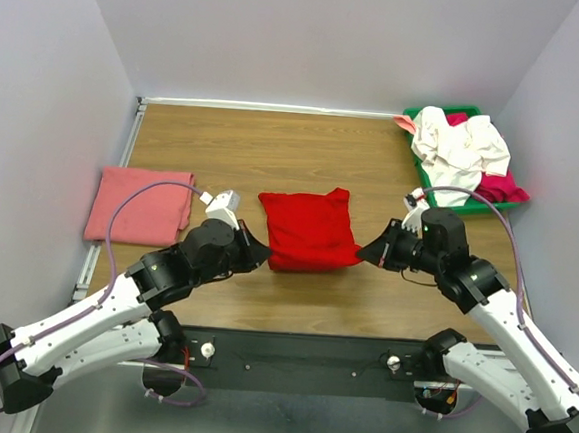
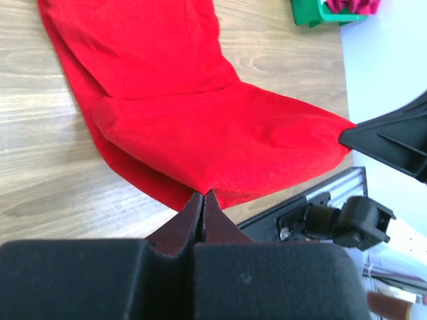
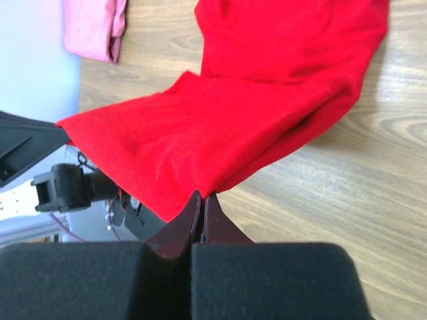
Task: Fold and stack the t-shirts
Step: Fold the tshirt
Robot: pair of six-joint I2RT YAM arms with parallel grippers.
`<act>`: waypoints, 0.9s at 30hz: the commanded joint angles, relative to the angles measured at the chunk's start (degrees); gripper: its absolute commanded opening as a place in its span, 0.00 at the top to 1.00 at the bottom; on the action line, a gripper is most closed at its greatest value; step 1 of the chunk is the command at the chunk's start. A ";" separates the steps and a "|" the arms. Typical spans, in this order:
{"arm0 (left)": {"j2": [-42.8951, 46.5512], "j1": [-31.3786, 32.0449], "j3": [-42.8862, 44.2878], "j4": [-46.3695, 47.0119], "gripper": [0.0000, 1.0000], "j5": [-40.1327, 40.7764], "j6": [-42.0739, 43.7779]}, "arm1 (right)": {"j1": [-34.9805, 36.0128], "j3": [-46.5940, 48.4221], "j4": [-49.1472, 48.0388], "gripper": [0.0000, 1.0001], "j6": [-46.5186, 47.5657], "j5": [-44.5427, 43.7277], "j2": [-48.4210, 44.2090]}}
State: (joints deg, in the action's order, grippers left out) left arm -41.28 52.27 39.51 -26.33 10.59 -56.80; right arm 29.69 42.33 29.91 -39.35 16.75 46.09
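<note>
Wood-grain worktop [image 1: 275,145] boxed by pale walls [image 1: 333,39]. Nearest, left claw [image 1: 264,253] pinched fully shut on near left corner of red shirt [image 1: 309,228]; right claw [image 1: 360,254] likewise shut tight on near right corner. Near hem stretched between both claws, rest of red shirt lying folded mid-worktop. Left of it, apart, pink shirt [image 1: 140,205] folded flat by left edge. Far right corner: green tray [image 1: 425,173] heaped with crumpled white shirt [image 1: 461,145] over magenta shirt [image 1: 503,185].
</note>
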 commanded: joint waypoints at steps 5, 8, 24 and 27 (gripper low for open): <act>-6.52 0.11 4.25 -0.04 1.00 11.10 -0.60 | 0.37 2.59 -2.47 0.99 -2.21 -11.38 4.18; -10.03 -0.59 6.80 0.13 1.00 13.05 -0.07 | 0.45 4.33 -4.85 0.99 -2.66 -13.84 6.38; -24.45 -12.01 14.63 3.83 1.00 11.03 6.69 | 0.37 17.16 -9.17 0.99 0.24 -19.74 25.70; -26.48 -13.68 15.77 4.18 1.00 11.55 7.57 | 0.37 19.72 -9.61 0.99 0.77 -20.62 30.18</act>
State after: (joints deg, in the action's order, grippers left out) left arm -65.80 40.36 53.08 -23.29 20.10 -51.59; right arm 29.95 58.24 22.31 -40.07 -0.25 72.25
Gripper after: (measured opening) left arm 0.006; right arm 0.014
